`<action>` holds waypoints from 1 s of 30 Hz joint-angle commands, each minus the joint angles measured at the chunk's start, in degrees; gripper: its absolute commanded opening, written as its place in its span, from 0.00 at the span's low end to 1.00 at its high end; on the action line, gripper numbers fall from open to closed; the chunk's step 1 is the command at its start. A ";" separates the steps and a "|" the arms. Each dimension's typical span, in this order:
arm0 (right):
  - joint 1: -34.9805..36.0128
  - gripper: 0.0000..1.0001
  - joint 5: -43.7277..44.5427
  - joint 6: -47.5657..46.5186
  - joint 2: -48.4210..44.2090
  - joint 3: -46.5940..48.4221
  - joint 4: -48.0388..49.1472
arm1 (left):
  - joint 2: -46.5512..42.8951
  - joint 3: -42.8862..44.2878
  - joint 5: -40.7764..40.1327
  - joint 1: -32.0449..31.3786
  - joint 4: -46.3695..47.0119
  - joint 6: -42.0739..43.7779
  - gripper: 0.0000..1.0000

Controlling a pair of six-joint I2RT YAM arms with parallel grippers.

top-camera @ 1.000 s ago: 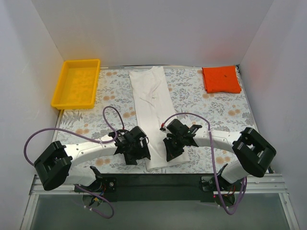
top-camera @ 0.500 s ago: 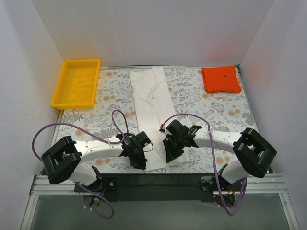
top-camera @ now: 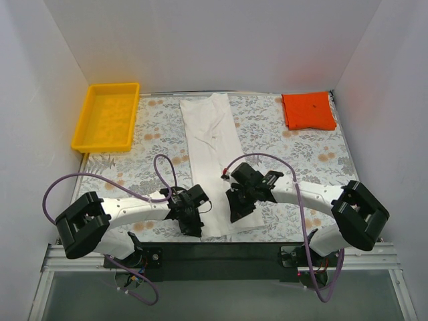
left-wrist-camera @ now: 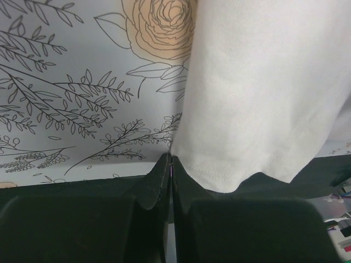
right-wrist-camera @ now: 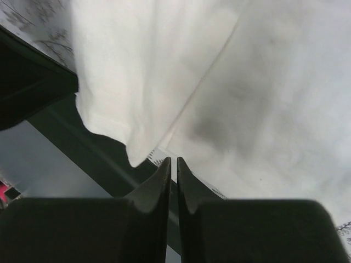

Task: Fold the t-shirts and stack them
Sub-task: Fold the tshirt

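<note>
- White t-shirt (top-camera: 212,144): lies down the middle of the worktop (top-camera: 281,144) as a long narrow strip, its sides already folded in. One end is at the far edge and the other at the near edge, between the two arms.
- Orange-red t-shirt (top-camera: 308,111): folded to a small square and resting at the far right corner, well apart from the white one. Its folding appears complete.
- Left gripper (left-wrist-camera: 170,164): jaws pressed together at the near left corner of the strip, where the hemmed edge runs into their tips, apparently pinching it.
- Right gripper (right-wrist-camera: 172,164): jaws drawn almost together, with a thin slit between them, above the middle of the strip's near end. Whether cloth lies between them cannot be told.
- Progress, as judged: roughly halfway. The strip is not yet folded end over end to a square, and the two shirts are not yet stacked.
- Yellow tray (top-camera: 83,124): at the far left, with no cloth in it.
</note>
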 commanded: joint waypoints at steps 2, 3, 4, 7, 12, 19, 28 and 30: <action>0.25 0.13 2.29 -2.17 0.05 7.64 -0.51 | -1.22 -1.79 -1.61 -0.50 -4.34 -0.46 0.04; 0.25 0.13 1.94 -2.44 1.01 8.69 -0.25 | -1.48 -1.79 -1.70 -0.41 -4.34 -0.54 0.04; 0.25 0.14 1.94 -2.53 2.67 9.75 0.10 | -1.49 -1.79 -1.70 -0.50 -4.43 -0.46 0.04; 0.25 0.15 1.59 -2.44 6.02 12.04 3.07 | -1.31 -1.62 -1.35 -0.50 -4.43 -0.37 0.04; 0.25 0.15 0.09 -2.35 11.47 13.01 6.86 | -1.84 -2.06 -1.26 -0.50 -5.04 -0.54 0.04; -2.65 0.15 3.69 -3.76 11.75 8.09 6.70 | -5.44 -3.64 -1.88 -0.50 -6.80 -2.13 0.04; -2.74 0.40 10.80 -4.81 0.94 8.80 -4.11 | -6.93 1.98 -2.93 -0.50 -9.79 -3.09 0.33; -2.74 0.44 15.44 -4.37 -1.86 7.48 -6.83 | -7.64 2.69 -3.54 -0.50 -10.75 -3.79 0.44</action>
